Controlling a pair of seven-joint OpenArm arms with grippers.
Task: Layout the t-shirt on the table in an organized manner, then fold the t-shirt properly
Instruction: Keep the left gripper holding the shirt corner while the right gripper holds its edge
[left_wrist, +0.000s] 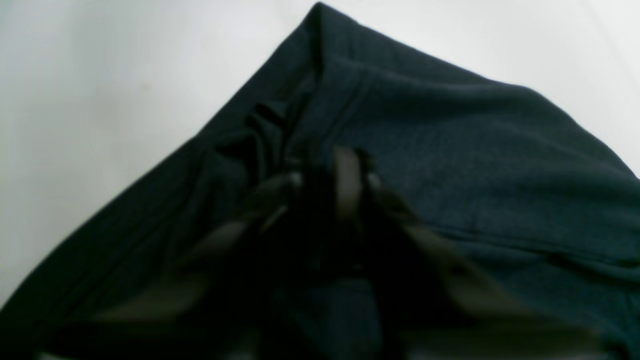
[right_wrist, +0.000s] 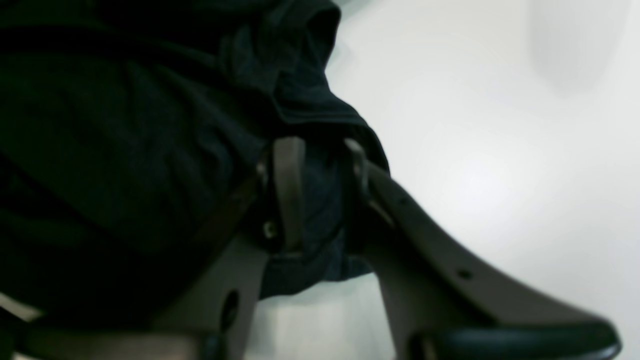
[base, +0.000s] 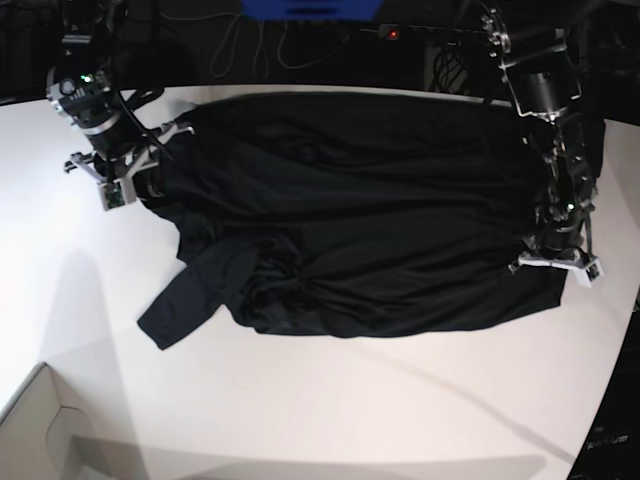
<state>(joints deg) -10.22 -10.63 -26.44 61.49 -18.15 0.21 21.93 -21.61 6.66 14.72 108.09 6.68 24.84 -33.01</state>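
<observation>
1. T-shirt (base: 370, 220): black, spread wide across the white desk (base: 330, 420), bunched and creased toward 8 o'clock.
2. Left claw (left_wrist: 332, 180): pressed together, hovering above the shirt's edge at 3 o'clock.
3. Right claw (right_wrist: 320, 165): hovering part open above the fabric at 10 o'clock.

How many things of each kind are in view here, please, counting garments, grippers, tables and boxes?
Garments: 1, the t-shirt
Grippers: 2, the left gripper and the right gripper
Tables: 1, the table
Boxes: 1, the cardboard box
Total: 5
</observation>
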